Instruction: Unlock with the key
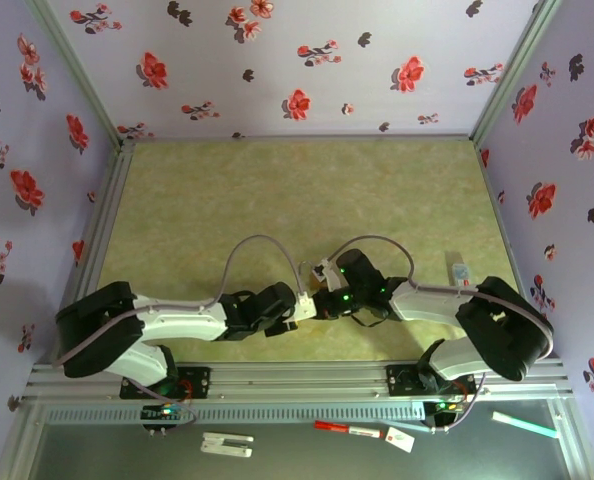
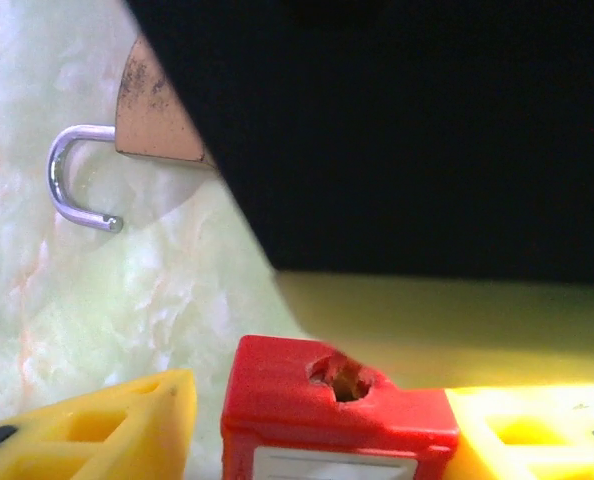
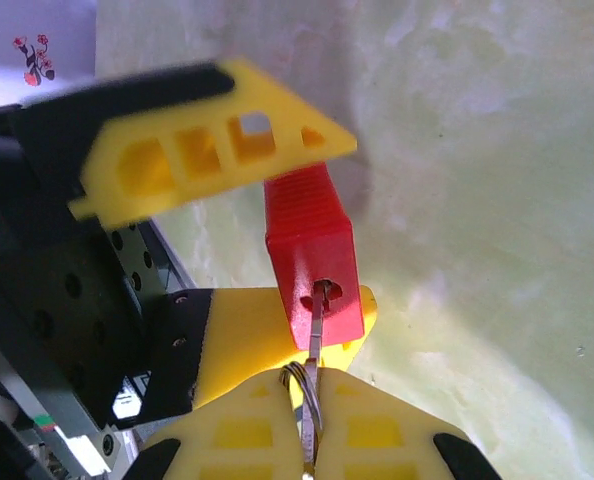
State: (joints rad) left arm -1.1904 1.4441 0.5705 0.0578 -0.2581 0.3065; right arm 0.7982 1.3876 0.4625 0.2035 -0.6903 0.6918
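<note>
**While Arms Crowd the Key, the Padlock Lies Half Hidden**

Where the two arms meet near the front of the tabletop [image 1: 277, 190], the top view is too small to tell what they hold. From the left wrist, a dark blurred bulk [image 2: 407, 130] covers most of the brass padlock [image 2: 152, 110]. Its silver shackle [image 2: 62, 170] lies bare, one end seemingly free. The left gripper [image 2: 322, 400] stands half-wide around the red key head [image 2: 317, 400], with a gap at one finger. From the right wrist, the right gripper [image 3: 312, 385] pinches the key ring [image 3: 307, 395] threaded through that head. The key's blade is hidden.
</note>
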